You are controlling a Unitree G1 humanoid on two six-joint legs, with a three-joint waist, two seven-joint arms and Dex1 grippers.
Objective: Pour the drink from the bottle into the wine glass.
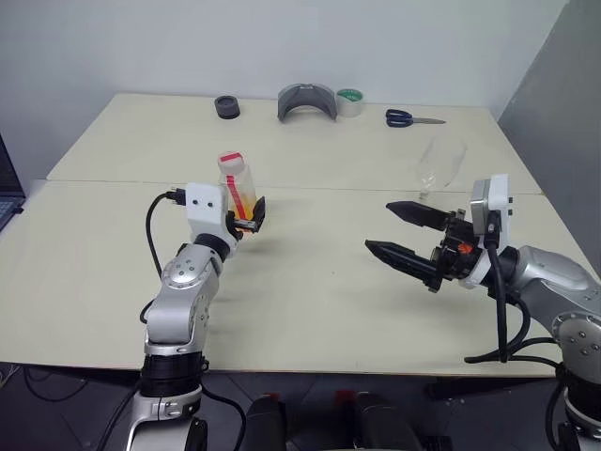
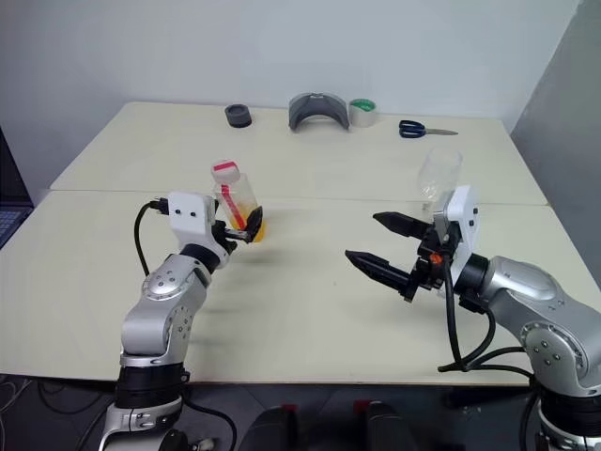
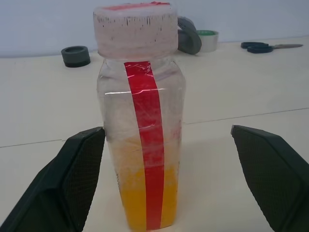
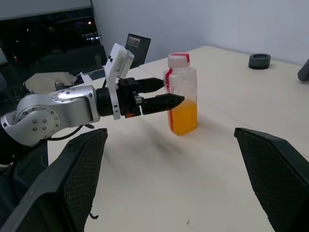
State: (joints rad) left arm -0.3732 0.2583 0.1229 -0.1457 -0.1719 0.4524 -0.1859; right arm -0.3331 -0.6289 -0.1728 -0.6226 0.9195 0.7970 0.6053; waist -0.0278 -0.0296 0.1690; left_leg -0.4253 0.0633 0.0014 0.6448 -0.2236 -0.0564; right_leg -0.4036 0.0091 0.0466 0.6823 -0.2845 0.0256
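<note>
Now: both pincers apart, bottle not gripped yet.

Head view: your left pincer (image 1: 252,218) sits w/ fingers either side of the bottle (image 1: 237,184), upright on the desk (image 1: 319,282); right pincer (image 1: 406,235) spread wide, near the wine glass (image 1: 439,167). Left wrist: bottle between the fingers (image 3: 72,179), gaps each side; the drink (image 3: 130,200) fills approx the lower third. Right wrist: left pincer flanks the bottle, its own fingers wide.

Lab: table (image 1: 310,282), grey walls (image 1: 141,42)
</note>
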